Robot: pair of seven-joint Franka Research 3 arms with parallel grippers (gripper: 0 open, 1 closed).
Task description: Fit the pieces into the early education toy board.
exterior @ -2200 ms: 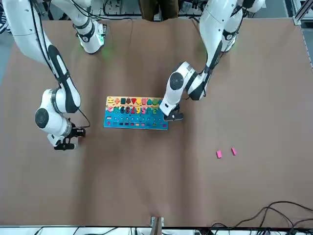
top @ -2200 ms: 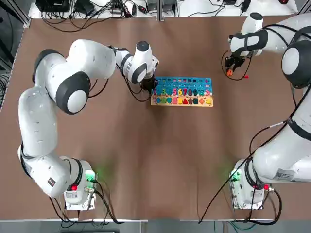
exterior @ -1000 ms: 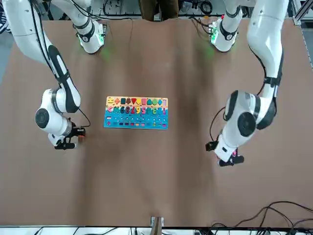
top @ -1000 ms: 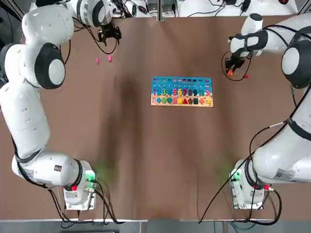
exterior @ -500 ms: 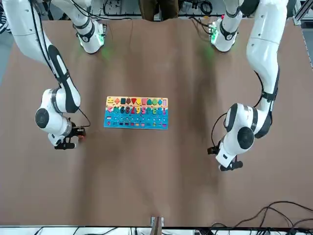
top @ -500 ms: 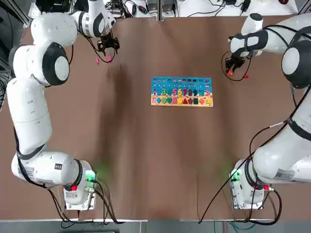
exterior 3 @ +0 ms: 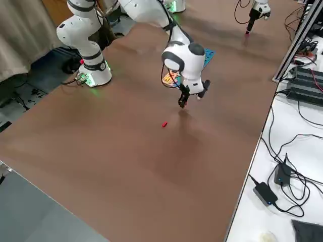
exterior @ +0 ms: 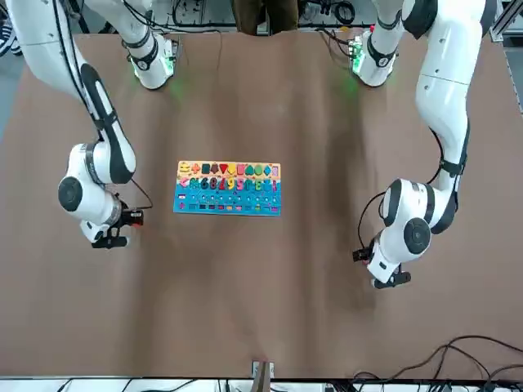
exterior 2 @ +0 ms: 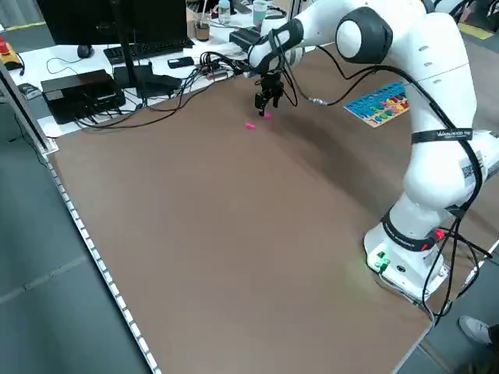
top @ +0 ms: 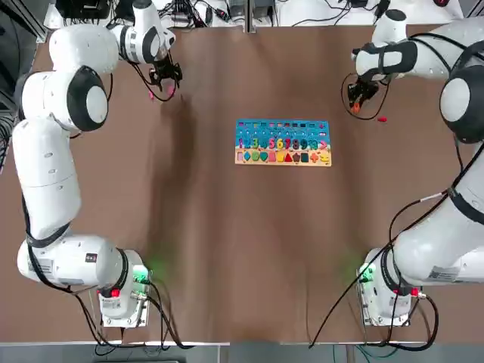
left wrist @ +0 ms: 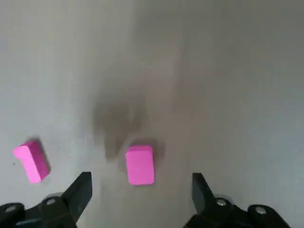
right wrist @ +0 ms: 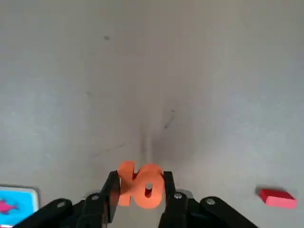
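A: Why is the left gripper (left wrist: pixel 140 199) at ten o'clock of the worktop (top: pixel 227 242)?
B: Its jaws stand apart around one pink piece (left wrist: pixel 140 164); the other pink piece (left wrist: pixel 31 160) lies beside.
A: And the right gripper (right wrist: pixel 141 190)?
B: At two o'clock, clamped on the orange piece (right wrist: pixel 139 185), probably bound for the board (top: pixel 283 141) at centre; the red piece (top: pixel 382 119) waits nearby.
A: The room?
B: Brown worktop, cables (top: pixel 189 11) at twelve.

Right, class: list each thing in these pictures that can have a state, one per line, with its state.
Left gripper: open, straddling one pink piece.
Other pink piece: loose on the table, outside the fingers.
Right gripper: shut on the orange piece.
Red piece: lying loose on the table.
Toy board: flat on the table, untouched.
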